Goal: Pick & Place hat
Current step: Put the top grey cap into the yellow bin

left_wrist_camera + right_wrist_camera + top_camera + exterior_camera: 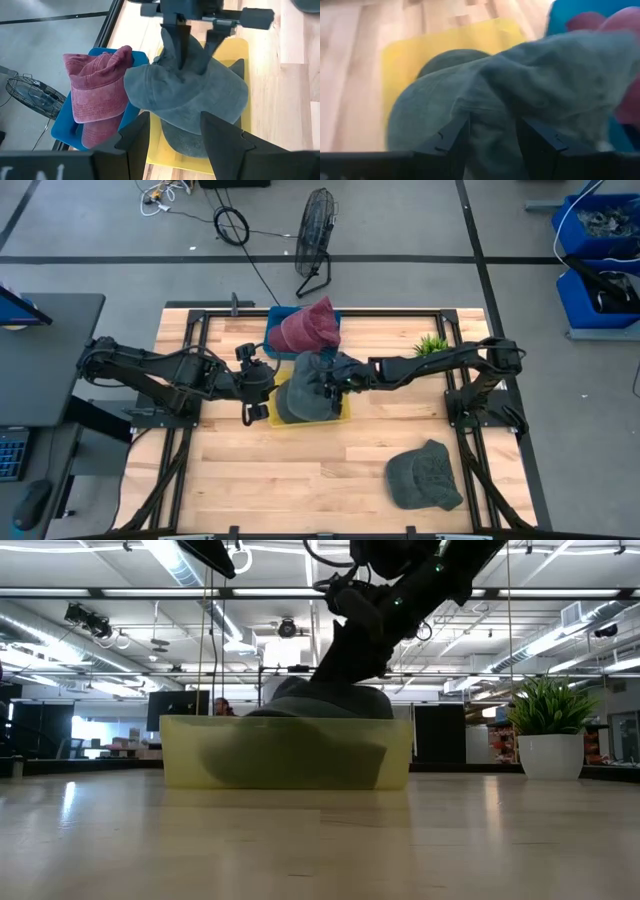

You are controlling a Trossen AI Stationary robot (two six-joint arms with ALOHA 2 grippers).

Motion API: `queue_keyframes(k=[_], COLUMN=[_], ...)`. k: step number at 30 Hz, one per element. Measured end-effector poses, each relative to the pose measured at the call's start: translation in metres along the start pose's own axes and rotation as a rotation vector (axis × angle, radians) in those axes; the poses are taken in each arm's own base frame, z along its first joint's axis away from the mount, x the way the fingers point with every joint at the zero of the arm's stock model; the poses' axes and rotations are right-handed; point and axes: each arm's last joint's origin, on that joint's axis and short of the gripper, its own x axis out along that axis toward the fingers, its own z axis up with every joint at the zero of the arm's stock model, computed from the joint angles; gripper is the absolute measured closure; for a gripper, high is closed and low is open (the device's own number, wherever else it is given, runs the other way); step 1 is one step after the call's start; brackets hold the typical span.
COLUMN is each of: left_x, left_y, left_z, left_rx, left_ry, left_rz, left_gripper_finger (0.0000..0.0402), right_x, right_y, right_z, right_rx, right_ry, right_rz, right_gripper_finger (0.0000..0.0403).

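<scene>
A grey cap lies over the yellow bin, on top of another grey cap inside that bin. My right gripper comes in from the table's right and is part open at the upper cap. My left gripper is open beside the bin's left wall and touches nothing; its fingers frame the caps in the left wrist view. Red caps sit piled in a blue bin behind the yellow one. A third grey cap lies flat on the table, near right. My right gripper has its two fingers apart at the upper grey cap, not yet pinching it, slanting down from the table's right. The cloth rises to a peak at the fingers. The cap's lower part lies on the cap in the yellow bin.
A potted plant stands near the right arm at the far right of the table. Bare wood stretches along the near side. The black frame rail runs along the table's left side under the left arm.
</scene>
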Motion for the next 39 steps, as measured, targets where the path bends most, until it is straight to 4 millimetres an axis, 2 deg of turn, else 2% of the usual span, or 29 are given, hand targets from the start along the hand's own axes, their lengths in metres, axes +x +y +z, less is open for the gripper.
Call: queue_keyframes(k=[7,9,13,15,18,24,28,32,39], left_x=[0.0,0.0,0.0,0.0,0.0,0.0,0.0,0.0,0.0], left_y=[0.0,0.0,0.0,0.0,0.0,0.0,0.0,0.0,0.0], left_z=[0.0,0.0,0.0,0.0,0.0,0.0,0.0,0.001,0.002], left_rx=[0.0,0.0,-0.001,0.0,-0.001,-0.001,-0.001,-0.006,-0.013], left_ry=[0.0,0.0,0.0,0.0,0.001,0.0,0.0,-0.008,-0.019], left_rz=[0.0,0.0,0.0,0.0,0.0,0.0,0.0,-0.001,-0.003], left_gripper_finger=[0.0223,0.0223,0.0223,0.0223,0.0223,0.0223,0.0223,0.0223,0.0223], right_x=[0.014,0.015,0.011,0.006,-0.005,-0.04,-0.05,-0.041,-0.002], right_y=[0.001,0.001,0.001,0.002,0.001,0.001,0.008,0.02,0.033], right_z=[-0.009,-0.01,-0.008,-0.005,0.003,0.023,0.028,0.021,0.004], right_rx=[0.009,0.021,0.02,0.022,0.112,0.312,0.498,0.598,0.816], right_ry=[0.042,0.047,0.043,0.028,-0.008,-0.133,-0.223,-0.229,-0.299], right_rz=[0.021,0.023,0.031,0.041,0.046,0.014,-0.059,-0.112,-0.218], right_gripper_finger=[0.0248,0.0273,0.0362,0.039,0.0384,0.0395,0.0391,0.0393,0.0392])
